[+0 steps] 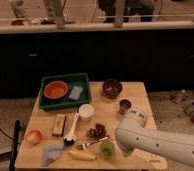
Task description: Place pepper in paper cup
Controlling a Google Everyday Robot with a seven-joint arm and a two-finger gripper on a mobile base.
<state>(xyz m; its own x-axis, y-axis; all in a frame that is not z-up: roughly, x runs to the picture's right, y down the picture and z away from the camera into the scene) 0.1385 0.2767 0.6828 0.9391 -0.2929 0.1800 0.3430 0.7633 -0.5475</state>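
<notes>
The white paper cup [85, 111] stands upright near the middle of the wooden table [135, 95]. The white arm reaches in from the lower right across the table's front right part. My gripper [120, 146] is at the arm's end near the front edge. It is just right of a pale green round item [107, 148] and well to the front right of the cup. The dark green pepper does not show; the arm may cover it.
A green tray [65, 80] at the back left holds an orange bowl [56, 90] and a sponge [76, 92]. Also here: a brown bowl [112, 87], a metal cup [124, 105], an apple [34, 136], a white brush [71, 129], a dark red cluster [96, 131] and a yellow item [82, 155].
</notes>
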